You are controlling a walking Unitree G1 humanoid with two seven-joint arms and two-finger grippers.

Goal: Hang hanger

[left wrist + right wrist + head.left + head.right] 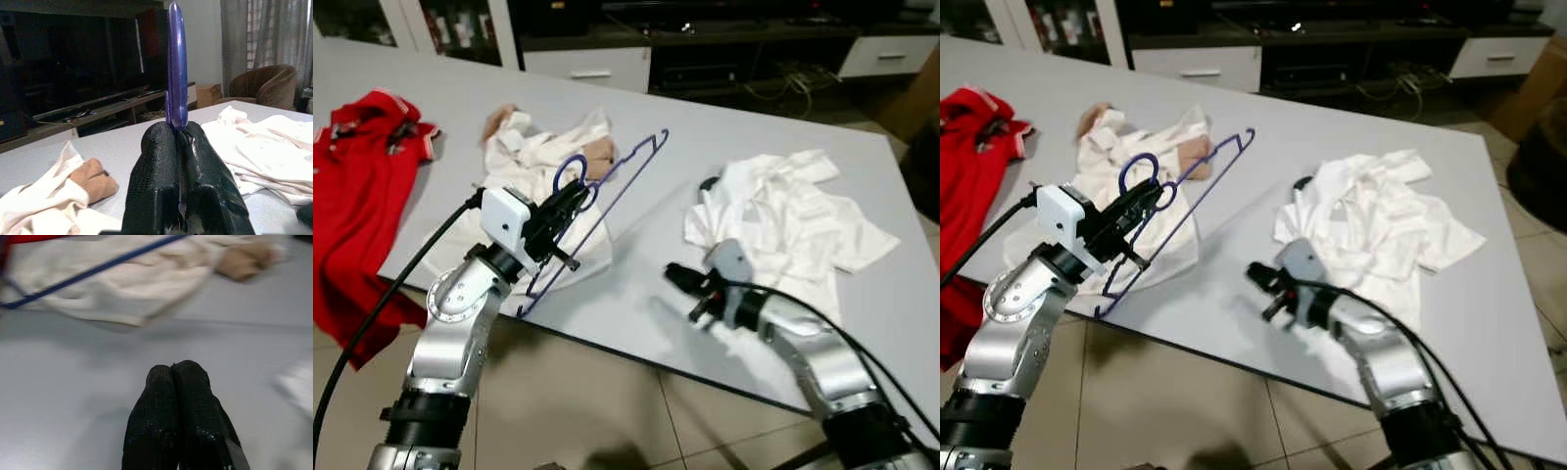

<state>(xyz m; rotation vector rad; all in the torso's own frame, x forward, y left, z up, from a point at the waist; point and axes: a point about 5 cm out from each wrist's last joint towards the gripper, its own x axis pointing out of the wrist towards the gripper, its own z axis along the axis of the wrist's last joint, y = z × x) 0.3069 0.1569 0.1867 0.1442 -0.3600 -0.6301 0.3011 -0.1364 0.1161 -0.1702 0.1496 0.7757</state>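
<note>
The left hand point(570, 201) grips the blue hanger point(607, 201) at its hook, tilted above the cream shirt point(543, 147) at ten o'clock on the table point(636, 284). The right hand point(677, 277), fingers pressed together, hovers at five o'clock.

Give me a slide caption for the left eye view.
Left gripper holds a blue hanger above shirts on a grey table.

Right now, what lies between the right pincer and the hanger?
Bare grey table, seen in both eye views. The right pincer, shut, hovers apart from the blue hanger, which the left pincer grips.
</note>
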